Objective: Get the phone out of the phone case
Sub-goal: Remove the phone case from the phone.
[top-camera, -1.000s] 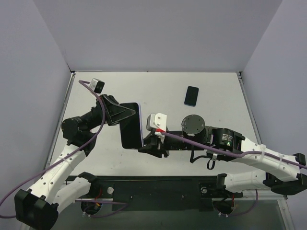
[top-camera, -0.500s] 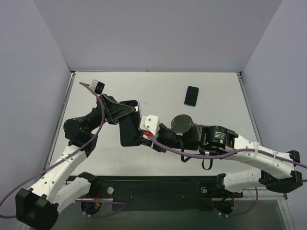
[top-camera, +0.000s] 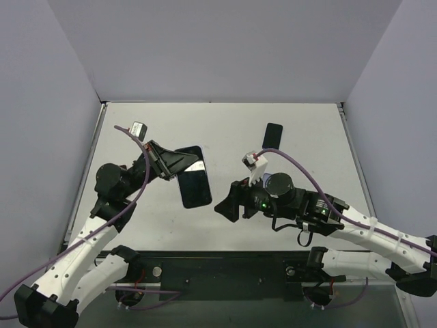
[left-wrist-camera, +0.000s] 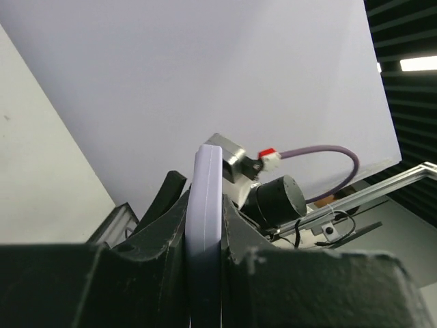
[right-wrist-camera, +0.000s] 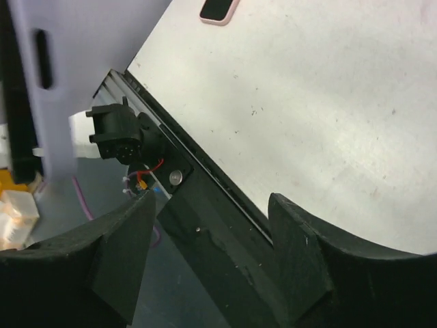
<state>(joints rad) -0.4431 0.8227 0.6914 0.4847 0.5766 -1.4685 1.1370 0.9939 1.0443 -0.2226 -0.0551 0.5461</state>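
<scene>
Step in hand: extraction not yet done.

- Left tool [top-camera: 179,164] is clamped on the case [left-wrist-camera: 207,205] and holds it in the air above the left-centre of the surface [top-camera: 307,157]. In the left wrist view both fingers press flat on the case's two faces, and its pale edge stands up between them.
- Right tool [top-camera: 229,203] is spread wide and holds nothing. It sits just right of the case and is not touching it. In the right wrist view only the table's edge and the dark front beam show between its fingers.
- Phone [top-camera: 194,186]: dark glass faces up and toward the overhead camera, with a thin light rim along the top edge. I judge it is seated in the case. No gap or lifted corner shows, though the overhead view is too small to be sure.
- Case appearance: lavender and matte, with rounded edges. In the right wrist view its side edge has one dark oblong slot [right-wrist-camera: 42,60]. It looks like soft, flexible plastic, so the lip should peel.
- Second phone [top-camera: 273,137] lies flat on the far surface, well apart from both arms. It plays no part here.

Next move (judgement): bring the right tool in to a free edge or corner of the case and close on the lip or the phone's exposed end. Then peel or push while the left tool holds firm.

Risk: the left fingers pinch both faces, which may trap the phone inside the case.
</scene>
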